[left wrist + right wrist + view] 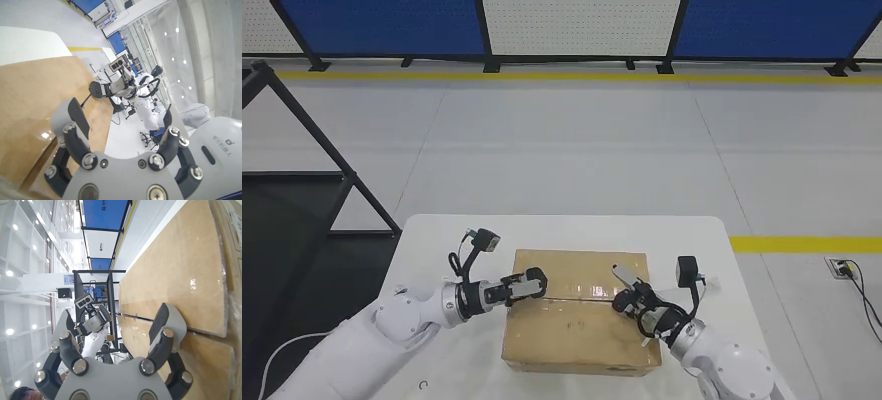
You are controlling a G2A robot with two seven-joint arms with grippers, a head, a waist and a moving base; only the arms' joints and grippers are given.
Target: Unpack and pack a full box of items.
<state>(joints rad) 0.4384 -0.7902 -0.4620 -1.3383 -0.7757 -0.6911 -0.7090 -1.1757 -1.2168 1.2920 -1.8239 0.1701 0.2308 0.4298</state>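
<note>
A brown cardboard box [582, 330] lies flaps-up on the white table [442, 240], its centre seam [577, 298] running side to side under glossy clear tape. My left gripper [532, 283] is over the seam's left end, open, with one finger [77, 115] against the box top [28, 91] and the other in the air. My right gripper [627, 290] is at the seam's right end, open too; one finger [160, 321] rests on the slightly parted seam [136, 317] of the box [170, 266]. Neither holds anything. The box's contents are hidden.
Bare table surrounds the box, with its left edge near a black metal frame [322, 150]. A small dark hook-like thing [422, 384] lies near the table's front left. Blue partition panels [382, 25] and a yellow floor line stand far behind.
</note>
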